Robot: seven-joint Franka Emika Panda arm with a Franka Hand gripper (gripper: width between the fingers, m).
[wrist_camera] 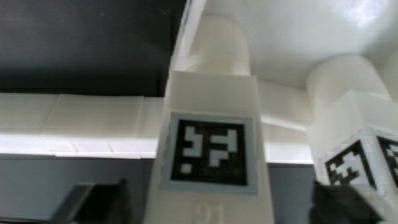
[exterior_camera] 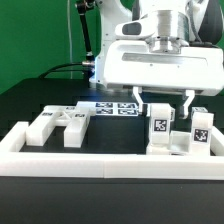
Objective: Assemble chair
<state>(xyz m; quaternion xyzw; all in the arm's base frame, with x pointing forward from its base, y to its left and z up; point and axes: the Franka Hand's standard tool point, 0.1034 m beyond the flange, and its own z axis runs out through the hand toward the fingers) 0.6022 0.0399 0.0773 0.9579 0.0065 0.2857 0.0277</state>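
Your fingers (exterior_camera: pixel 187 99) hang wide open on either side of the upright tagged post (exterior_camera: pixel 158 130) and grip nothing. The post stands on a white base piece, close beside a second tagged block (exterior_camera: pixel 200 132) and just behind the white rail (exterior_camera: pixel 100 160). More loose pieces (exterior_camera: pixel 60 125) lie well apart, at the exterior view's left. This looks like the placing step. Next, probably lift straight up, brushing neither side, then go for another piece.
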